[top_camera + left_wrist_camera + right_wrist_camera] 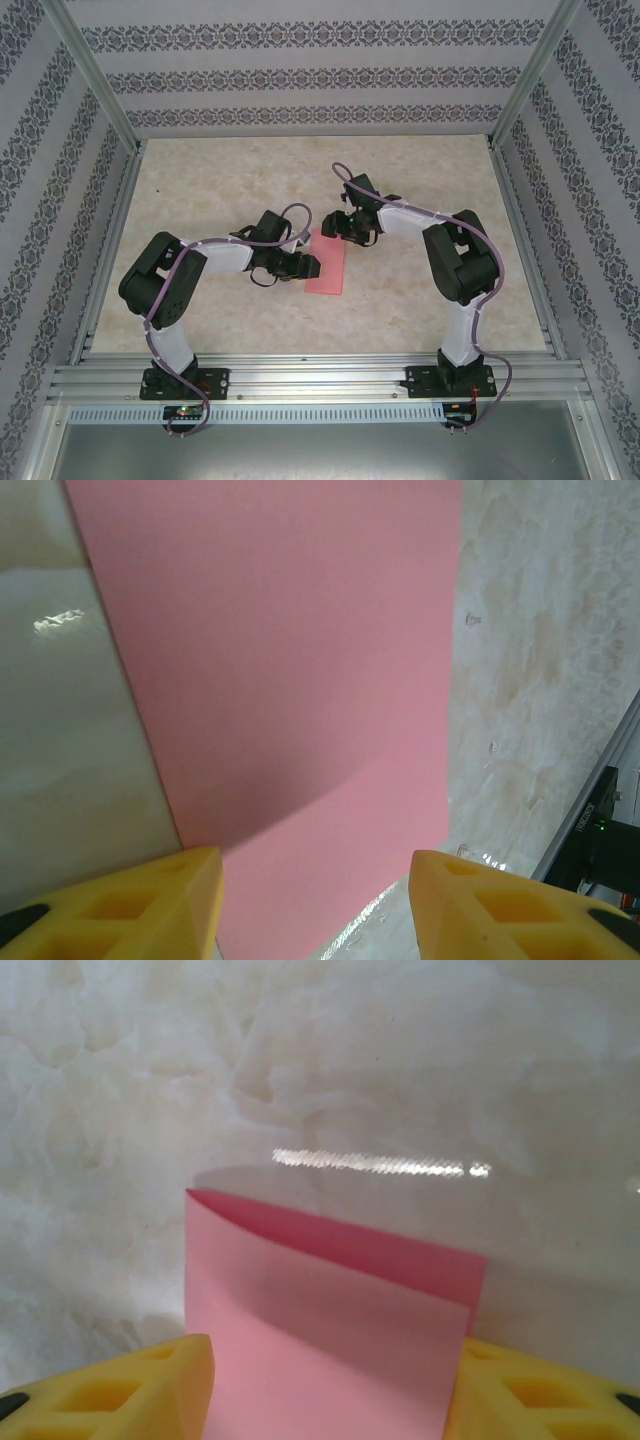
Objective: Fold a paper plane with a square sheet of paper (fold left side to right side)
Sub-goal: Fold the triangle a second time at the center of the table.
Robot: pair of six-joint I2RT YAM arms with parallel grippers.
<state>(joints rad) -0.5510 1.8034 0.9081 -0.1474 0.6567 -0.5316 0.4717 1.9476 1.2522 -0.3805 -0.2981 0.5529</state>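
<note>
Bench [200,190]: pale, marbled; patterned walls [300,80] around.
Square sheet of paper [328,264]: folded double, lying mid-bench.
Left pincer [308,266]: parted, over its left edge.
Right pincer [331,227]: parted, flanking its far end.

Here's the square sheet of paper [328,262] lying on the table [230,170], roughly midway between its left and right edges. Left gripper [308,266] sits at the sheet's left edge, right gripper [335,228] at its far end, one layer lying on another there
</note>
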